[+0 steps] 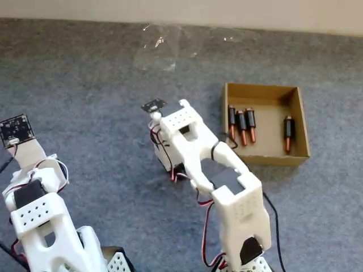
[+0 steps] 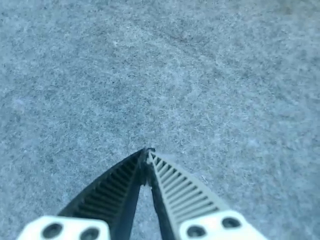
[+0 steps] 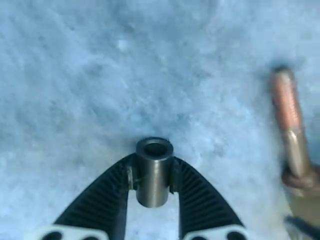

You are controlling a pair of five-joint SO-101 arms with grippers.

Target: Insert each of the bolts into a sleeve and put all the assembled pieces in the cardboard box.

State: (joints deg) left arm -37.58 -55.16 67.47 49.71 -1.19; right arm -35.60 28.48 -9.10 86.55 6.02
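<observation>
Presumably so its bore could take a bolt, the sleeve (image 3: 152, 186) sat gripped in the right claw (image 3: 152, 170), open end pointing outward, low over the counter (image 3: 75, 75). A loose bolt (image 3: 287, 120) lay just beside it, likely the next to go in. The left claw (image 2: 148, 161) was closed and empty. Four assembled pieces (image 1: 242, 126) lay in the box (image 1: 304, 122) toward the counter's far right.

4 assembled pieces (image 1: 241, 127) in cardboard box (image 1: 262, 88), dark sleeve (image 3: 153, 172) near copper bolt (image 3: 289, 127)
</observation>
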